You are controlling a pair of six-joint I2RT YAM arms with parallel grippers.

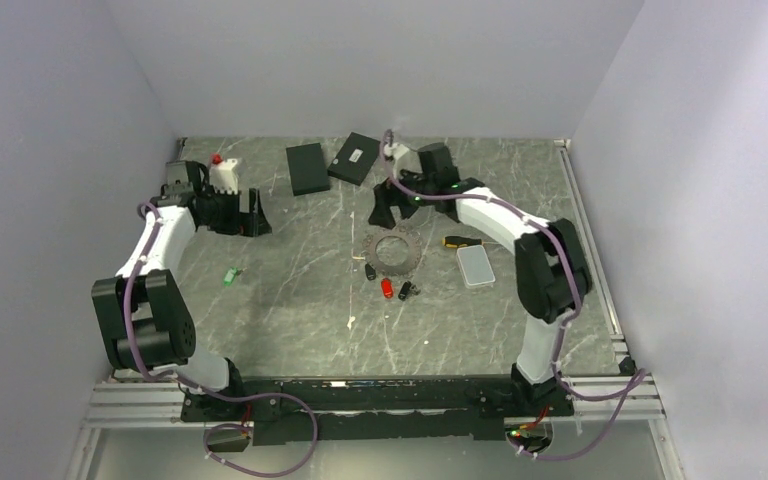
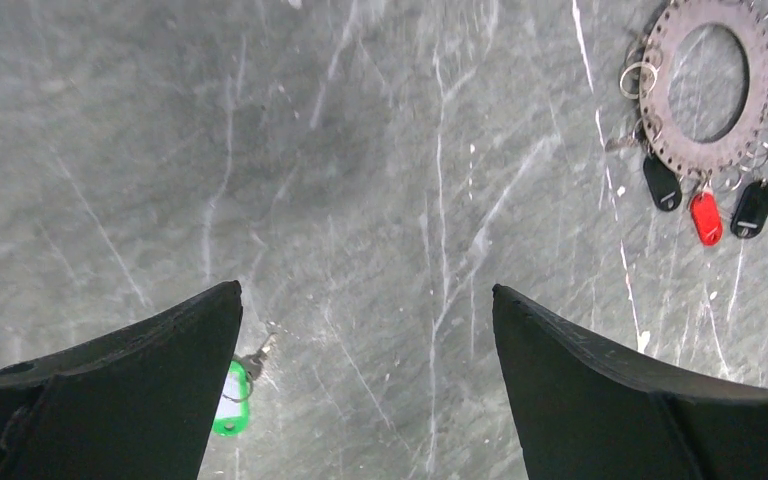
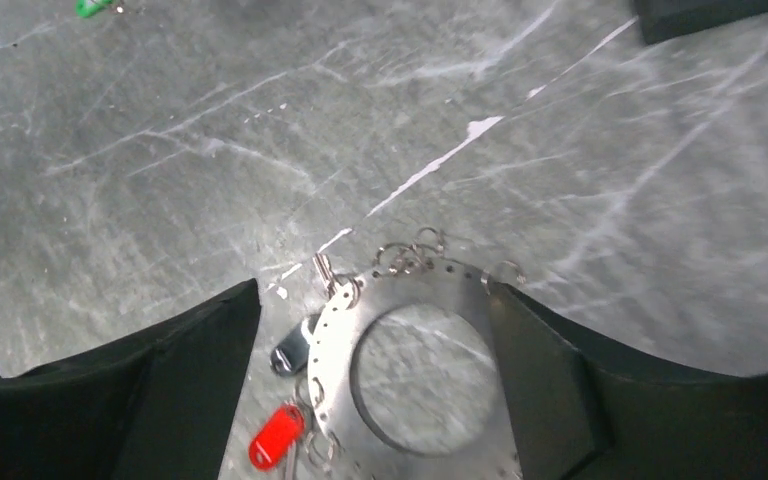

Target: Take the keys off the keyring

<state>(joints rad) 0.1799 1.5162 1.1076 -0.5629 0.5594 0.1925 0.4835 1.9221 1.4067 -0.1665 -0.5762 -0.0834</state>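
Observation:
The keyring (image 1: 393, 250) is a flat grey perforated ring lying mid-table. A red key (image 1: 387, 289) and two black keys (image 1: 370, 271) (image 1: 407, 291) hang at its near rim. A green key (image 1: 229, 275) lies loose to the left. My right gripper (image 1: 392, 205) is open just behind the ring. In the right wrist view the gripper (image 3: 372, 295) straddles the ring (image 3: 340, 340), with the red key (image 3: 276, 437) and a black key (image 3: 290, 347) between its fingers. My left gripper (image 2: 365, 290) is open and empty, with the green key (image 2: 232, 398) beside its left finger.
Two flat black boxes (image 1: 307, 167) (image 1: 354, 158) lie at the back. A yellow-and-black screwdriver (image 1: 460, 242) and a small pale grey case (image 1: 476, 265) lie right of the ring. The left wrist view shows the ring (image 2: 660, 100) far right.

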